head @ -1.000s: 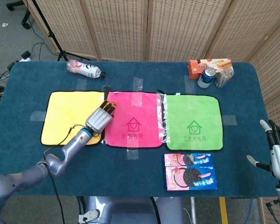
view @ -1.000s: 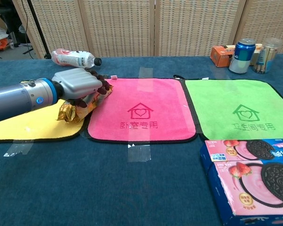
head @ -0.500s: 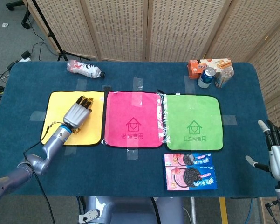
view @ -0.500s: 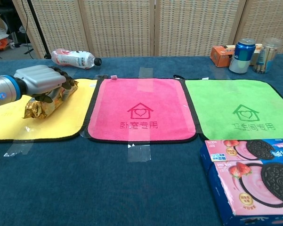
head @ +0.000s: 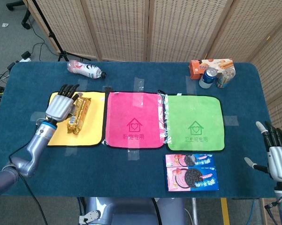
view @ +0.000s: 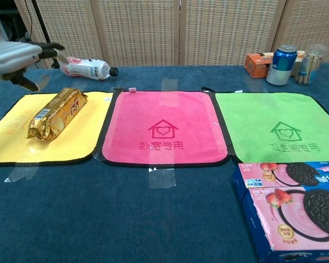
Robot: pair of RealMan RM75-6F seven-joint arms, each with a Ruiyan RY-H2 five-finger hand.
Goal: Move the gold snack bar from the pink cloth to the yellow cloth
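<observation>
- The gold foil-wrapped snack bar (head: 79, 115) (view: 57, 112) lies flat on the yellow cloth (head: 93, 131) (view: 60, 145), angled, free of any grip.
- Just beside it to the right, the pink cloth (head: 134, 120) (view: 163, 127) lies bare, then a green cloth (head: 194, 123).
- A clear plastic bottle (view: 87, 67) lies behind on the blue counter (head: 131, 164); a blue cookie box (head: 191, 173) sits near the front.
- The left hand (head: 61, 105) (view: 15, 56) hovers just left of the bar, fingers spread, holding nothing.
- The right hand (head: 277, 157) hangs at the counter's right edge, fingers apart.
</observation>
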